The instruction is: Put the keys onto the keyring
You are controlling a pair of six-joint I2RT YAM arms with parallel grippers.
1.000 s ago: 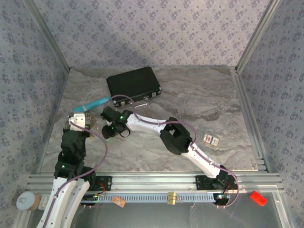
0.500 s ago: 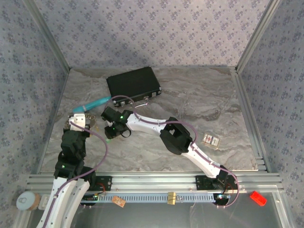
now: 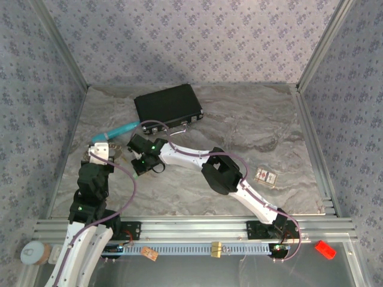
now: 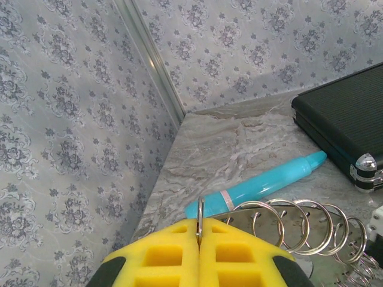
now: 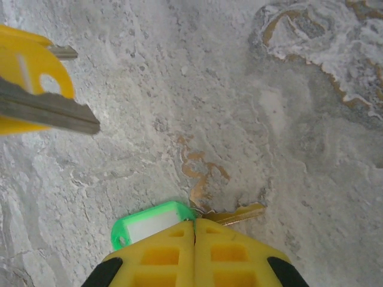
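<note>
The left gripper is clenched on the keyring. Its ribbed yellow foam pads pinch a thin grey metal edge that stands upright in the seam between them. To the right of that edge a row of silver wire loops fans out, round and glossy. Beyond them a smooth turquoise cylinder with a pale band lies on the grey marbled table. A black case with a fine ribbed skin and a chrome corner sits just to its right.

The right gripper has its yellow pads pressed flat together, clamping the keys at their tips, low against the stone-patterned surface. A rounded translucent green plastic tag with a white insert sticks out to the left, and a brass key blade points right. At the upper left, close and blurred, hangs a yellow plastic key head with a round hole, and a dull grey metal blade crosses it.

From above, the left gripper and right gripper are close together in front of the black case.
</note>
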